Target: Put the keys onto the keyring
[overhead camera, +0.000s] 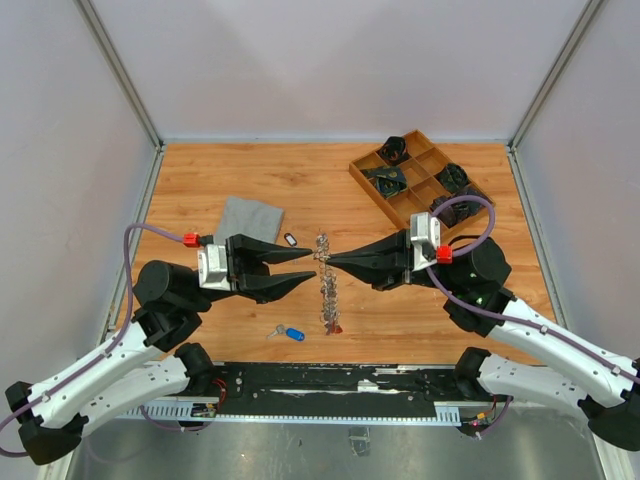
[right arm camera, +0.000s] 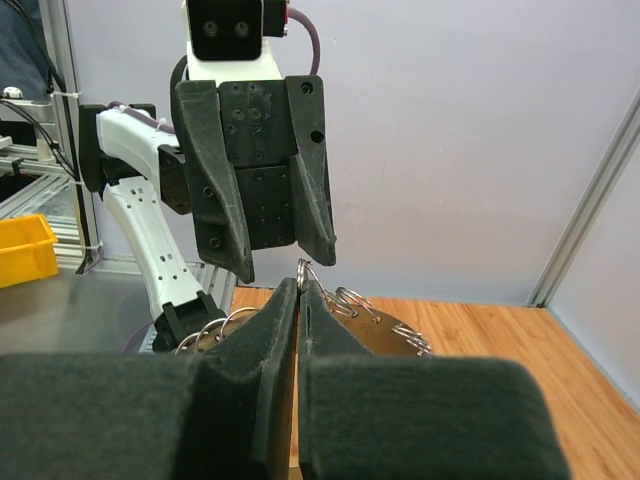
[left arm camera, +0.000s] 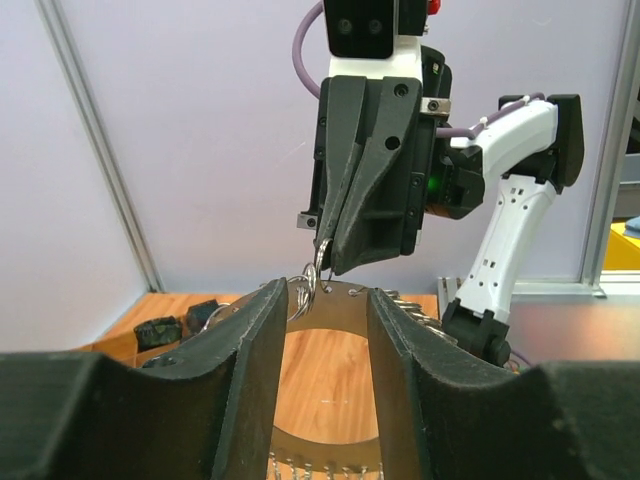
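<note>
The keyring (overhead camera: 326, 290) hangs in the air above the table's middle, a flat metal ring hung with small split rings and silver keys, a red tag at its near end. My right gripper (overhead camera: 332, 262) is shut on a small split ring (right arm camera: 304, 268) at the ring's upper rim. My left gripper (overhead camera: 308, 268) is open and empty, facing it from the left. In the left wrist view the keyring (left arm camera: 340, 308) spans the gap between my open fingers (left arm camera: 255, 340), with the right gripper (left arm camera: 322, 262) pinching just above. A loose key with a blue tag (overhead camera: 289, 334) lies near the front edge. Another tagged key (overhead camera: 290, 239) lies by the cloth.
A grey cloth square (overhead camera: 248, 218) lies at the back left of the left gripper. A wooden compartment tray (overhead camera: 372, 190) with dark objects stands at the back right. Grey walls enclose the table on three sides.
</note>
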Robot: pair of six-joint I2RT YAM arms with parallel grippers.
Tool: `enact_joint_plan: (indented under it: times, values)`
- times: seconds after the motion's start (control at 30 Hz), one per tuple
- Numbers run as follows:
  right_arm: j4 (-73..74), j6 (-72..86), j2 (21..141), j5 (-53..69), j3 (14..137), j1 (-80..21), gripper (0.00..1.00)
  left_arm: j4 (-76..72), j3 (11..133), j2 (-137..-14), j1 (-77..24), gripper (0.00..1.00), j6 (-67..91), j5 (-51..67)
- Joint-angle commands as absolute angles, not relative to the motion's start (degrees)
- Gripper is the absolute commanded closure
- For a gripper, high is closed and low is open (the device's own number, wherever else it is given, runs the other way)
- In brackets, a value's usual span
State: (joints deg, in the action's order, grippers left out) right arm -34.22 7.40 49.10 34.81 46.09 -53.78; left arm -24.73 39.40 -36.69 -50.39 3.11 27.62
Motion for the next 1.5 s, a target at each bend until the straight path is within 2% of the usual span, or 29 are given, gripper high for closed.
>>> enact_joint_plan:
  times: [0.0, 0.23, 0.57, 0.73, 1.1, 1.47]
  values:
    - [-38.0, 7.3, 48.7, 36.0, 47.2, -55.3, 1.00, -27.4, 39.0, -37.0, -50.7, 0.57, 3.9, 26.8]
    - [-37.2, 6.1, 48.1, 33.9, 47.3, -55.8, 1.00, -26.9, 38.7, -35.8, -50.7, 0.59, 3.7, 27.1]
    - [-36.7, 4.8, 47.4, 29.4, 47.4, -55.8, 1.00, -25.1, 38.3, -34.9, -50.7, 0.82, 3.3, 31.4]
    - [-36.8, 4.8, 48.0, 31.0, 48.1, -55.9, 1.00, -25.0, 38.5, -37.0, -50.7, 0.88, 3.3, 32.6]
    - [-36.9, 4.8, 48.2, 33.6, 47.9, -56.3, 1.00, -25.8, 38.8, -38.5, -50.7, 0.88, 3.1, 31.4]
    - [-37.0, 4.4, 48.3, 34.5, 47.9, -56.3, 1.00, -26.1, 38.0, -37.1, -50.7, 0.80, 3.6, 30.0]
